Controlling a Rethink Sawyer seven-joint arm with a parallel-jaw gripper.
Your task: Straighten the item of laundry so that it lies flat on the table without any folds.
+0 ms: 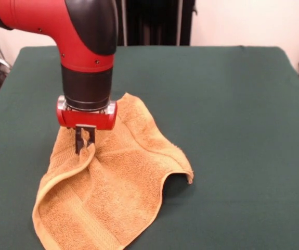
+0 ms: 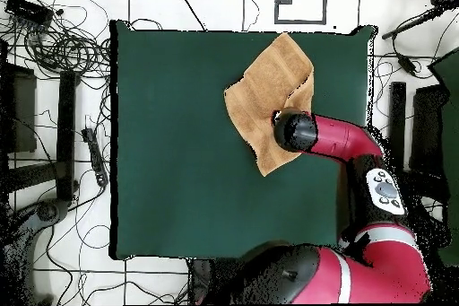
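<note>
The golden-orange towel (image 1: 113, 192) lies crumpled on the dark green table (image 1: 232, 130), at the near left in the front view. It rises in a ridge to my gripper (image 1: 85, 141), whose dark fingers are shut on a raised fold of the cloth. One corner curls up at the right (image 1: 188, 174). In the overhead view the towel (image 2: 260, 96) lies near the table's upper right, and the arm's end (image 2: 294, 132) covers the gripper and the pinched fold.
The table's (image 2: 179, 159) left and lower parts show bare green cloth. Cables and stands (image 2: 54, 42) lie on the floor left of the table. The robot's base (image 2: 359, 275) is at the bottom right.
</note>
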